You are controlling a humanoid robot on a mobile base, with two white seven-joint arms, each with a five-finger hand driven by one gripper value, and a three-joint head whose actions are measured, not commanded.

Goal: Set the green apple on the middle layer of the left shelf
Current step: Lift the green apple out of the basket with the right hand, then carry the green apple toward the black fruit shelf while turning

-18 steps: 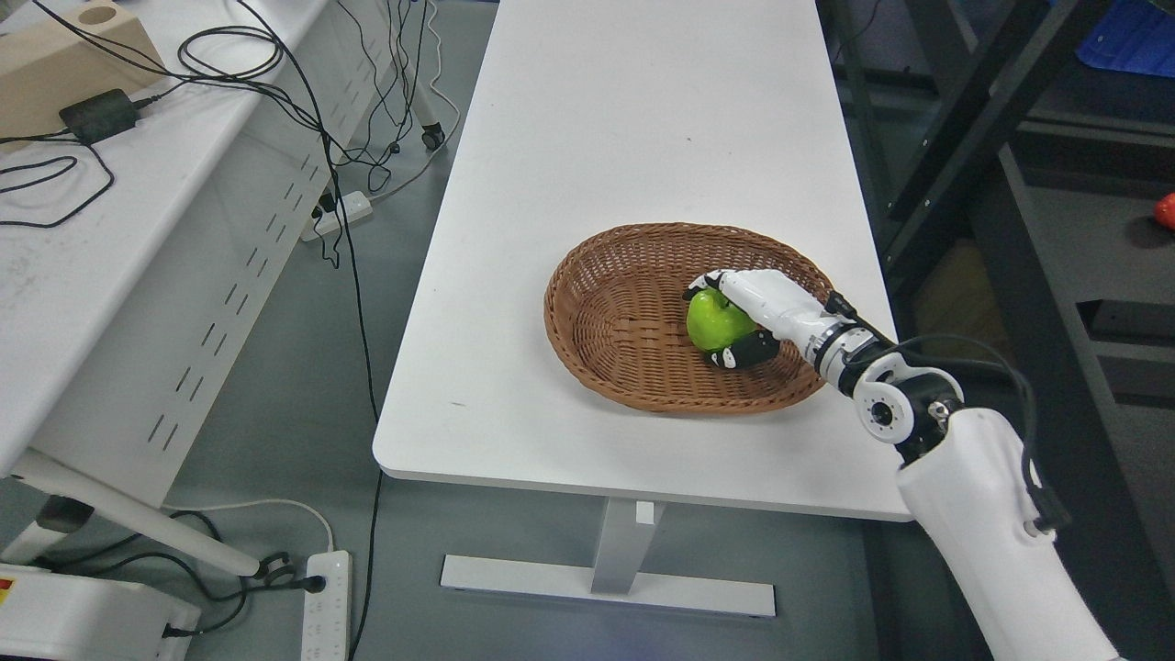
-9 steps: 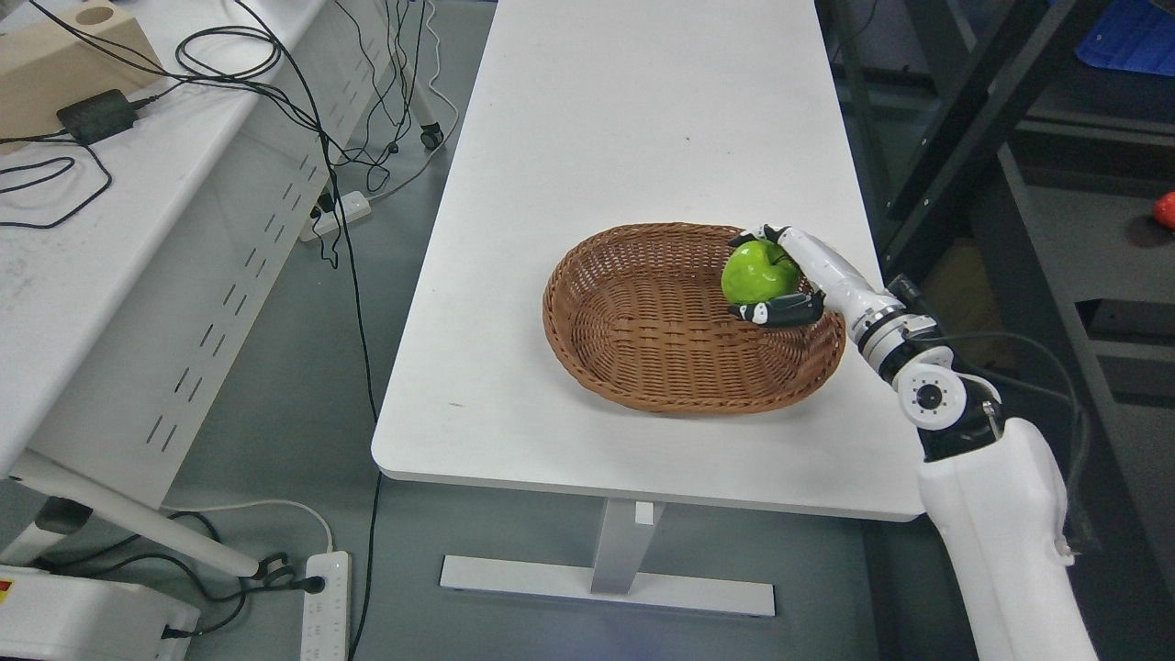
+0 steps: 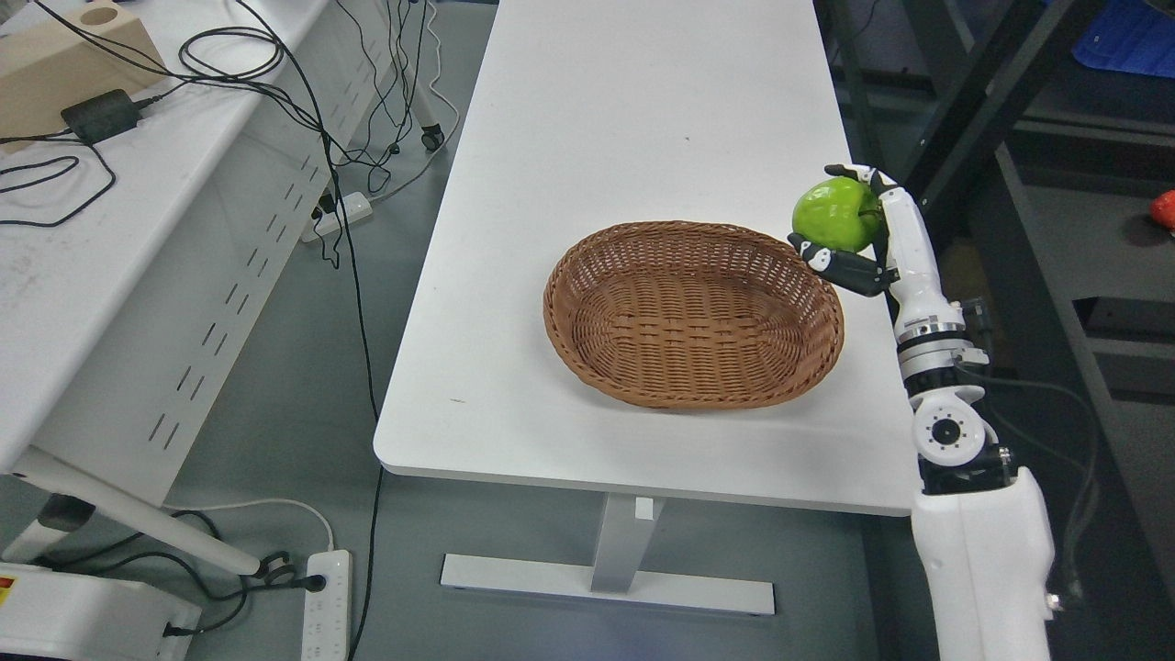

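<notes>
Starting on the far left, there's a second white bench (image 3: 138, 229) with a mess of thin black cables (image 3: 229, 64) looped over it, a small matte black power brick (image 3: 99, 115) and a pale wooden block (image 3: 55, 55) with a round hole in the top. On the grey floor under it lies a white power strip (image 3: 328, 606) with a plug in it.

Middle of the view is my white desk (image 3: 643, 110), a smooth, matte, long rectangle with rounded corners, on a white T-shaped leg (image 3: 610, 569). Sitting on it toward the near right is the wicker basket (image 3: 587, 344): oval, shallow, brown woven cane with a thicker braided rim. Nothing in it.

Then my right hand (image 3: 858, 234), over the desk's right edge, just past the basket's far right rim and lifted clear of it. The forearm reaches forward, almost level, a white glossy shell with a metal ring at the wrist and a round joint behind. My fingers (image 3: 840, 264) are black-jointed with black tips and are wrapped around the green apple (image 3: 835, 213), thumb side underneath and the rest curling over the top and back. The apple is shiny, round and bright lime green, with its dimple turned toward my palm.

Far right is a dark metal shelf frame (image 3: 964, 101) with something small and red (image 3: 1164, 209) on one level.
</notes>
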